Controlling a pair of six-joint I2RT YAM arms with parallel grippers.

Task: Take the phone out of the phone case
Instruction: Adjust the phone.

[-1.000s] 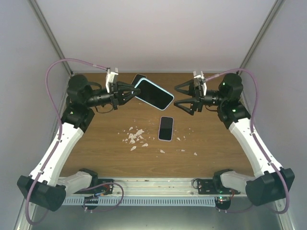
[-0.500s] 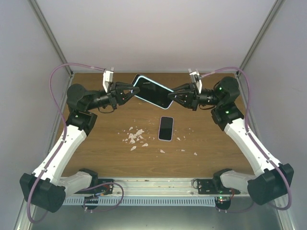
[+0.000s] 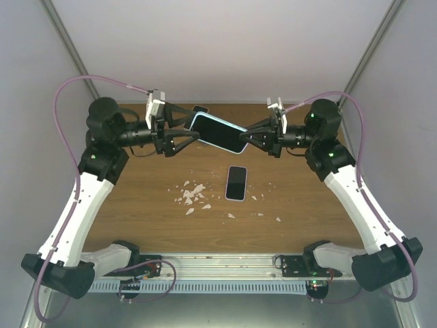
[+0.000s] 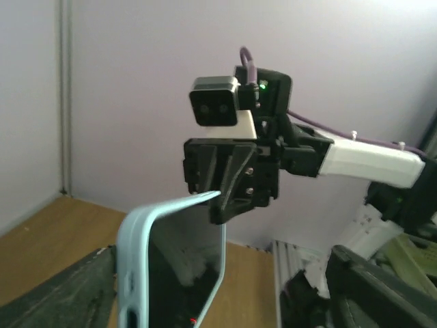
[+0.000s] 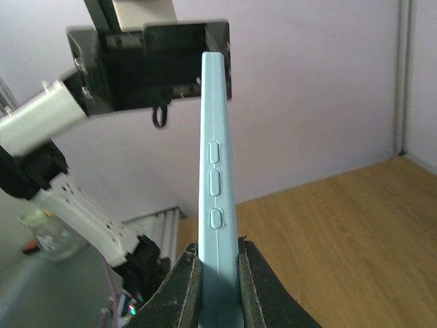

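1. A light blue case (image 3: 220, 132) is held in the air above the far half of the table (image 3: 307, 205), its long axis running roughly from 10 to 4 o'clock in the top view.
2. The right claw (image 3: 247, 137) is clenched on the case's 3 o'clock end. In the right wrist view the fingers (image 5: 184, 287) are pressed against both faces of the case (image 5: 216, 205), and three side buttons are seen on its edge.
3. The left claw (image 3: 190, 131) is released, with its jaws spread on either side of the case's 9 o'clock end. No contact with the case is seen.
4. In the left wrist view a dark glossy face is seen inside the blue rim of the case (image 4: 174, 273). Whether that is a screen cannot be told.
5. A dark phone (image 3: 236, 183) is laid flat on the table at 6 o'clock from the case, well apart from both claws.
6. Pale crumbs (image 3: 191, 194) are scattered on the wood at about 9 o'clock from the phone, with a few more at 4 o'clock.
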